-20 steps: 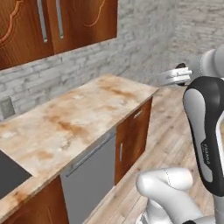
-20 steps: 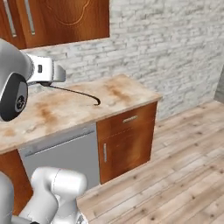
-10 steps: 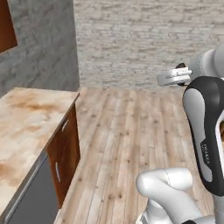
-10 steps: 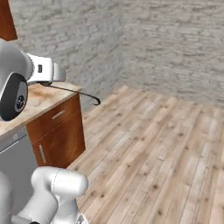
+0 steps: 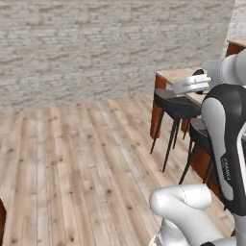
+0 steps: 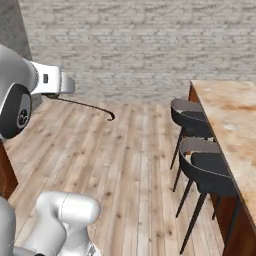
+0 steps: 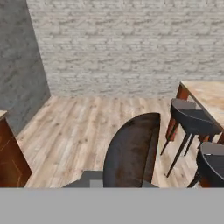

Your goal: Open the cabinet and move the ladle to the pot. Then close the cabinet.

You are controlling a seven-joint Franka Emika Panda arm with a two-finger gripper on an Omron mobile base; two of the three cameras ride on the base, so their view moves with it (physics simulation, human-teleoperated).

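Note:
My gripper [image 6: 52,93] is shut on the ladle [image 6: 85,104], a thin dark curved piece that reaches out to the right from the white hand, held in the air above the wooden floor. The hand view has the ladle [image 7: 131,151] close up, as a broad dark brown curved shape rising from the bottom middle. Seen from the left base, the white hand [image 5: 191,85] is at the right, in front of the island. The cabinet and the pot are out of view.
A wooden island with a marble top [image 6: 227,107] stands at the right, with two dark bar stools [image 6: 192,120] along it. A brick wall [image 6: 125,45] closes the far side. A reddish-brown base unit [image 7: 11,159] shows at the left edge. Wooden floor [image 6: 140,150] lies between.
The whole picture has swung from the counter and wall cabinets to the open floor and island, so the base has turned. The ladle stays in the shut gripper at the same height.

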